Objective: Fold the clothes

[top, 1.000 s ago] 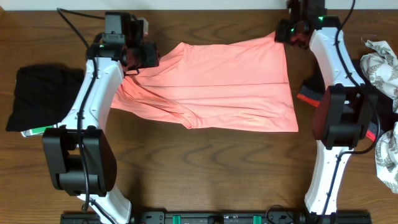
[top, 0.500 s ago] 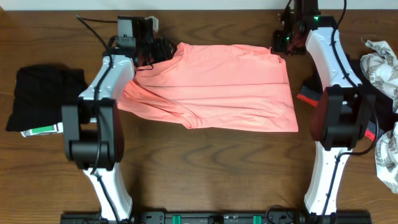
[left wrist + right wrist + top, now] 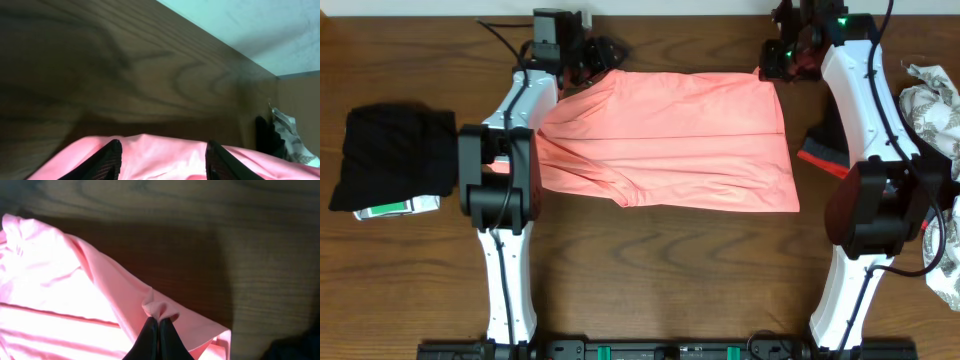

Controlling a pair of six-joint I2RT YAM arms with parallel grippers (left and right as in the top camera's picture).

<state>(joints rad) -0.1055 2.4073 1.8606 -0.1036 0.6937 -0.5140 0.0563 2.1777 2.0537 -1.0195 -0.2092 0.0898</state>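
Pulled the salmon-pink T-shirt (image 3: pixel 670 140) straighter, holding its far edge with the right gripper alone. Shifted the left gripper (image 3: pixel 163 146) inward to the far left corner, fingers spread wide over pink cloth, clamping nothing. Kept the right gripper (image 3: pixel 159 324) pinched shut on the opposite corner; judged nearly squared for folding.

The overhead camera looks straight down on the whole table (image 3: pixel 650 250), with the arm bases at the near edge. The left wrist camera sits low at the far left corner of the pink T-shirt (image 3: pixel 670 140), facing right along the far edge past the left gripper (image 3: pixel 162 157). The right wrist camera looks steeply down, very close, past the right gripper (image 3: pixel 159 332) at the shirt's far right corner. All three share the shirt's far edge
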